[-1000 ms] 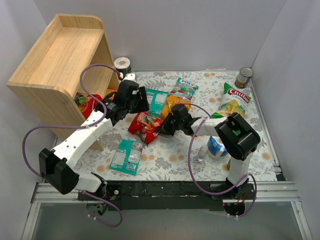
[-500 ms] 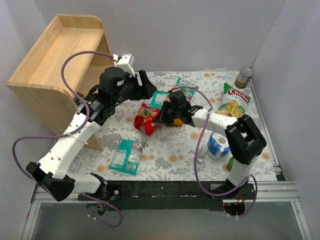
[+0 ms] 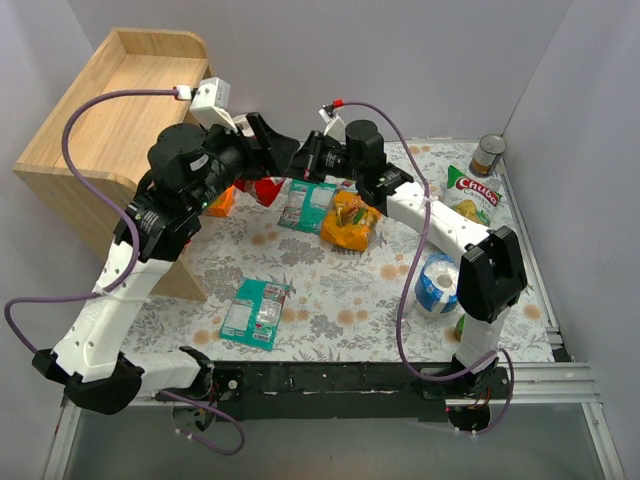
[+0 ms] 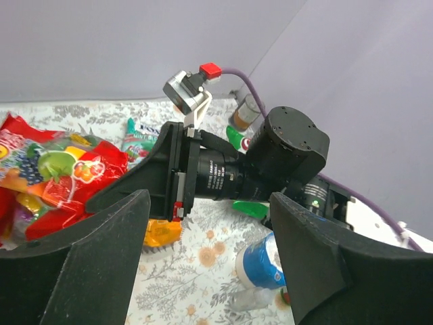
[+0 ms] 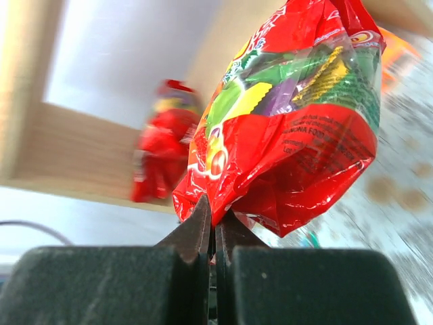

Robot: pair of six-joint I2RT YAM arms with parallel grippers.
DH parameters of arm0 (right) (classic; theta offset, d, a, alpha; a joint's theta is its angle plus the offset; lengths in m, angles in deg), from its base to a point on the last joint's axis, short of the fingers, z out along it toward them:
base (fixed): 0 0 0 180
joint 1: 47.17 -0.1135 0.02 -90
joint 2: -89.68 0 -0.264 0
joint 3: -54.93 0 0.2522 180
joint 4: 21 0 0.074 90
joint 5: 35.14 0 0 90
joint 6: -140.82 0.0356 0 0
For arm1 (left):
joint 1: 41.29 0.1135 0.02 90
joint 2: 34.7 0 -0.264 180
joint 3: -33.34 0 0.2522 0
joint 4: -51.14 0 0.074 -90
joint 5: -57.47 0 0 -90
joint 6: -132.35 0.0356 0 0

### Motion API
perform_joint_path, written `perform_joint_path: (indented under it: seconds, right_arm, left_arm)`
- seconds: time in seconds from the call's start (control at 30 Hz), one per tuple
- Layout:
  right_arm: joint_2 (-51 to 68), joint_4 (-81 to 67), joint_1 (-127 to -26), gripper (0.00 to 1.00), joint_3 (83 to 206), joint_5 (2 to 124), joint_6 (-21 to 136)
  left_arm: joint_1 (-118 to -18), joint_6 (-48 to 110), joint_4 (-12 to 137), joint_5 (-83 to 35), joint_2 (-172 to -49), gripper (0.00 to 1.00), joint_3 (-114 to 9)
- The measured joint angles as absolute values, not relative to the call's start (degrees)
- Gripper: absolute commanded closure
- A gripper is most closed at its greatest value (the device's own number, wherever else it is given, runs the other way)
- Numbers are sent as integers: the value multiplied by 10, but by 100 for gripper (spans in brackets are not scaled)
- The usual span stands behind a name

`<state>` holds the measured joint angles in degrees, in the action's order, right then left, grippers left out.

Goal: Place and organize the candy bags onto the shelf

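— What are the right fingers [image 5: 193,237] doing?

— They are pressing together on the lower edge of the red candy bag [image 5: 291,128]. The bag is rising from the tips and bulging out ahead of them, with its printed sweets facing the wrist camera.

— And the left fingers [image 4: 81,264]?

— They are standing wide apart and gripping nothing. The same red candy bag is hanging ahead of them, off past the left-hand tip. The right arm's wrist is sitting straight ahead, in line with the gap.

— Where is the shelf [image 5: 74,156] sitting?

— Beyond the held bag, ahead of the right fingers. A second red bag [image 5: 159,162] is standing against its wood. It is blurred, so I cannot tell which tier it is on.

— Are other candy bags lying about?

— Yes. In the overhead view a teal bag [image 3: 300,205] and an orange-yellow bag [image 3: 350,220] are lying side by side on the tabletop [image 3: 330,300], near the right fingers. Another teal bag [image 3: 255,312] is lying well apart from both pairs of fingers, towards the arm bases. An orange bag [image 3: 222,200] is resting by the foot of the shelf, near the left fingers.
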<state>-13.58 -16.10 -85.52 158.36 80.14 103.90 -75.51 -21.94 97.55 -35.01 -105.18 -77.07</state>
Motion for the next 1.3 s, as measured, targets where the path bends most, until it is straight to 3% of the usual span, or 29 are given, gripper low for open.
perform_joint_path:
  seconds: [0.33, 0.6, 1.3]
  right_arm:
    - [-250, -297, -862, 99, 1727, 904, 1100]
    - [-422, -347, -871, 99, 1949, 932, 1142]
    - [-490, -360, -893, 99, 1965, 919, 1121]
  left_arm:
    - [-755, -218, 956, -377, -1023, 28, -782]
    - [-755, -218, 948, -379, -1023, 28, -788]
    - [-755, -231, 988, -410, -1047, 27, -807]
